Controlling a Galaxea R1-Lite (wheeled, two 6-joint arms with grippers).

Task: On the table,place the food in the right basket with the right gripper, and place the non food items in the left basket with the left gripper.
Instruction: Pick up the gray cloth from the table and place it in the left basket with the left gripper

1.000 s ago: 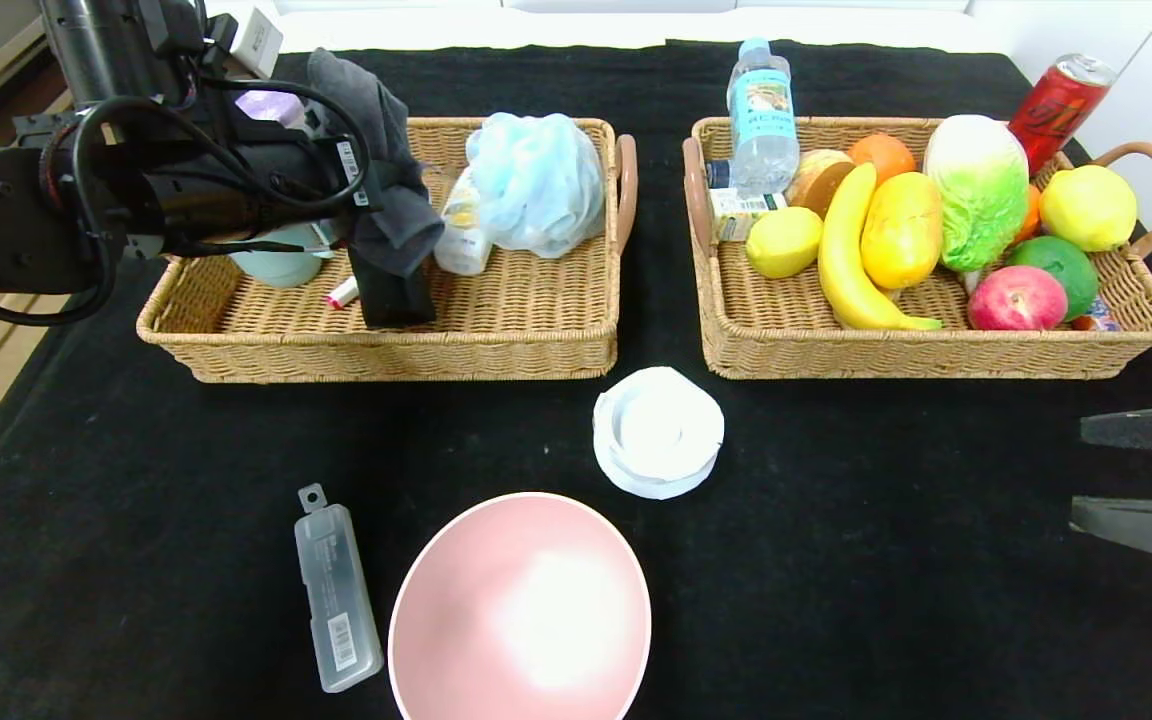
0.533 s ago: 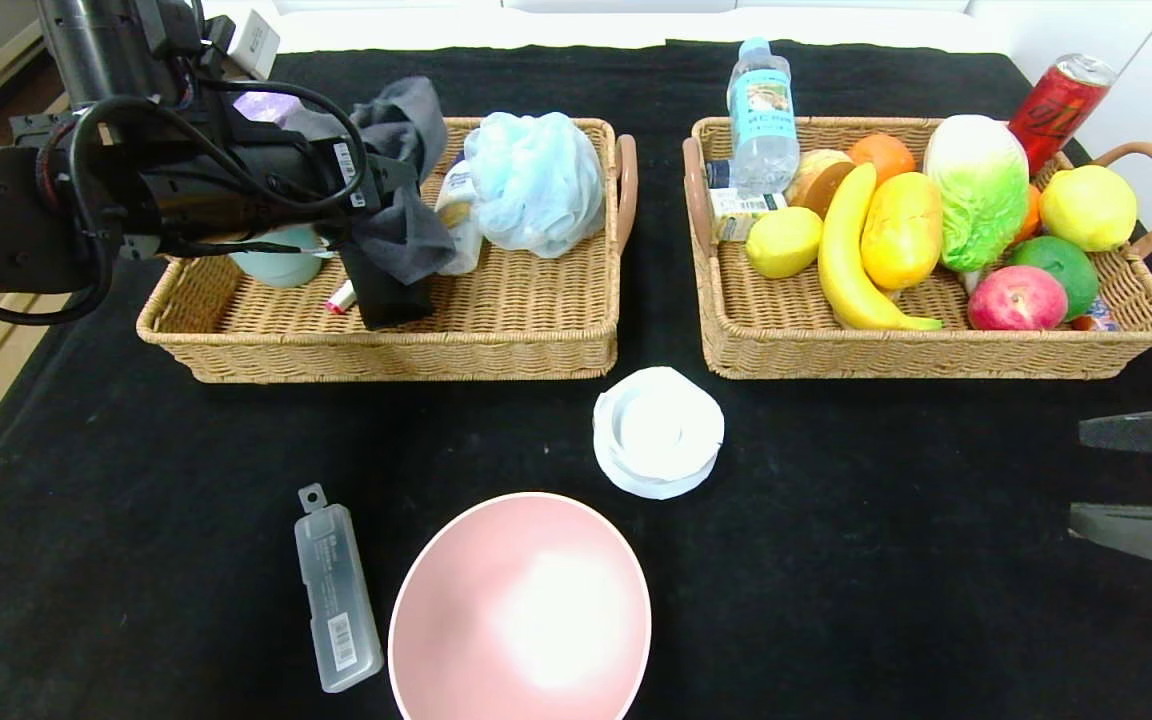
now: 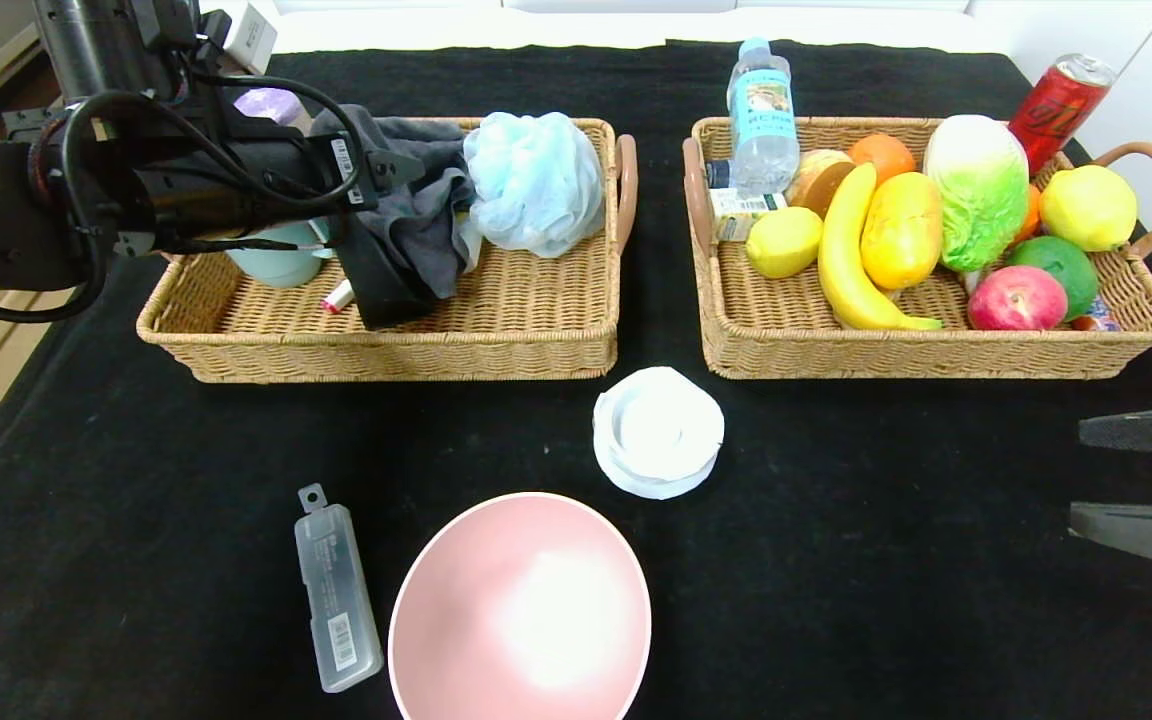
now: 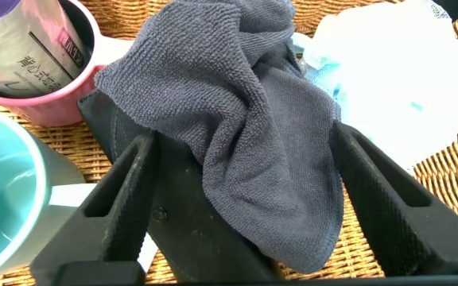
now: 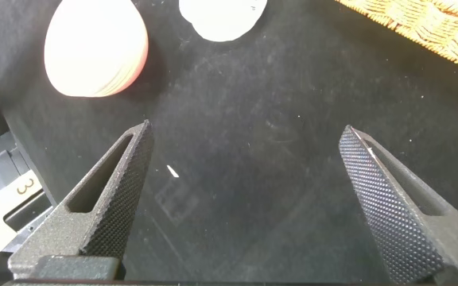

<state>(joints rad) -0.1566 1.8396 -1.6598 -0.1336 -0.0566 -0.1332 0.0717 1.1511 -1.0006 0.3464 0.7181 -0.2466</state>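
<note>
My left gripper (image 3: pixel 401 215) hovers over the left basket (image 3: pixel 516 330) with its jaws wide open. A grey cloth (image 4: pixel 245 103) lies loose between the fingers without being pinched, slumped against a pale blue bath pouf (image 3: pixel 536 180). The right basket (image 3: pixel 936 350) holds the food: a lemon (image 3: pixel 783 241), an elongated yellow-orange fruit (image 3: pixel 901 230) and a water bottle (image 3: pixel 762 115), beside a banana (image 3: pixel 851 260). Low over the black table (image 3: pixel 836 550), at its right edge, my right gripper (image 5: pixel 246 131) is open and empty.
On the table in front lie a pink bowl (image 3: pixel 521 605), a white round lid (image 3: pixel 658 430) and a clear plastic case (image 3: pixel 337 597). A mint cup (image 3: pixel 281 262) and a pink cup (image 4: pixel 46 71) sit in the left basket. A red can (image 3: pixel 1058 105) leans in the right basket.
The left gripper's jaws have spread apart and let go of the grey cloth, which has slumped toward the bath pouf in the left basket. The right arm has not moved.
</note>
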